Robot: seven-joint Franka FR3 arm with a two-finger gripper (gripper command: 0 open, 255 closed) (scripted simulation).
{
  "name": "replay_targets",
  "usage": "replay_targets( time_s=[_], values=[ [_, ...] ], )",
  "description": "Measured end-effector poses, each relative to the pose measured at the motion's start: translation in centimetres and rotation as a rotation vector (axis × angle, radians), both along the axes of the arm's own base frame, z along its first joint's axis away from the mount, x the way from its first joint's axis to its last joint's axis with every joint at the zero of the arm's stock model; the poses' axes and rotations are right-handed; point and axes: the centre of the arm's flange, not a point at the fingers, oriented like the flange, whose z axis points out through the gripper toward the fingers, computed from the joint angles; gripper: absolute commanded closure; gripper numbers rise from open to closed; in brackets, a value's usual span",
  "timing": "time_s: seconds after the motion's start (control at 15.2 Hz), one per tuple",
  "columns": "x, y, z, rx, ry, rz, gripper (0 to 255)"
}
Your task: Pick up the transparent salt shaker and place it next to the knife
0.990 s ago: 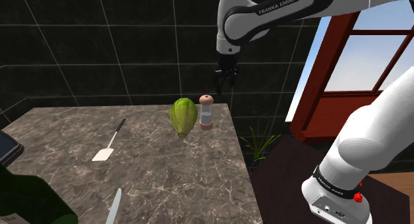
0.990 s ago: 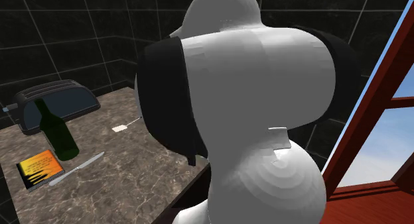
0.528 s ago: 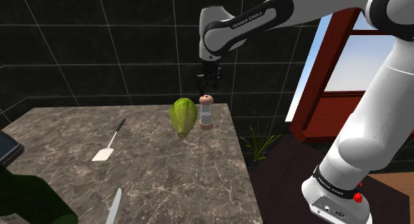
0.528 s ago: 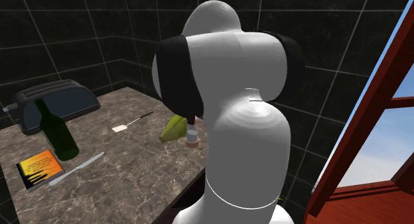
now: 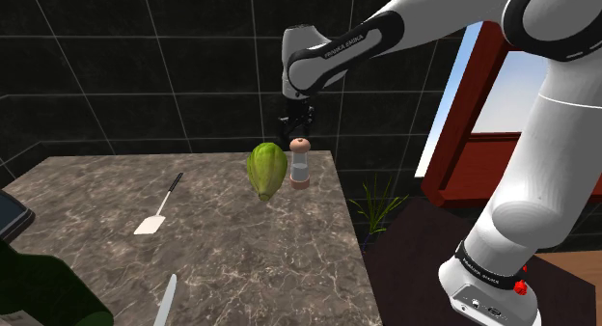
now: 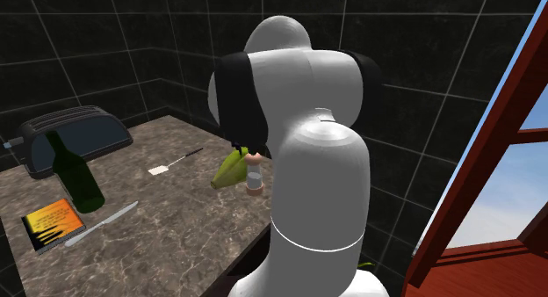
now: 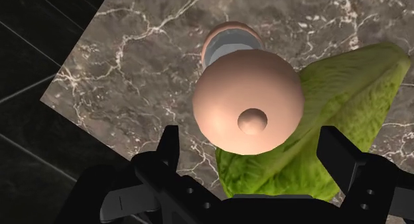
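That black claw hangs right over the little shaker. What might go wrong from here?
1. The lettuce lies close beside the salt shaker, so a finger of the open gripper may snag a leaf.
2. The salt shaker is tall and narrow and stands near a corner of the counter; an off-centre squeeze might tip it over the edge.
3. The knife lies far across the counter, so a weak grip could slip on the way.

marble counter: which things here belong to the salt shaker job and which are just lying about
Job: clear salt shaker with pinkish round cap; silver knife; open black gripper above the shaker.
Lying about: green lettuce head; white spatula with black handle; dark green bottle; dark toaster; orange-and-black book.
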Motion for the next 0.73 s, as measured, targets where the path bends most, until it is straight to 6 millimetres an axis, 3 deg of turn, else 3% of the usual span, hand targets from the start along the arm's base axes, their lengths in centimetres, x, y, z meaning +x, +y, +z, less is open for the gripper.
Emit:
replay_targets(
  time_s=[0.13,0.53,0.59,0.73],
  values=[
    [0.18,-0.08,-1.11,0.0,0.0,0.0,0],
    [0.14,-0.06,-1.4,0.0,0.0,0.0,0],
    [0.14,-0.06,-1.4,0.0,0.0,0.0,255],
    [0.16,-0.06,-1.36,0.0,-0.001,0.0,255]
  ],
)
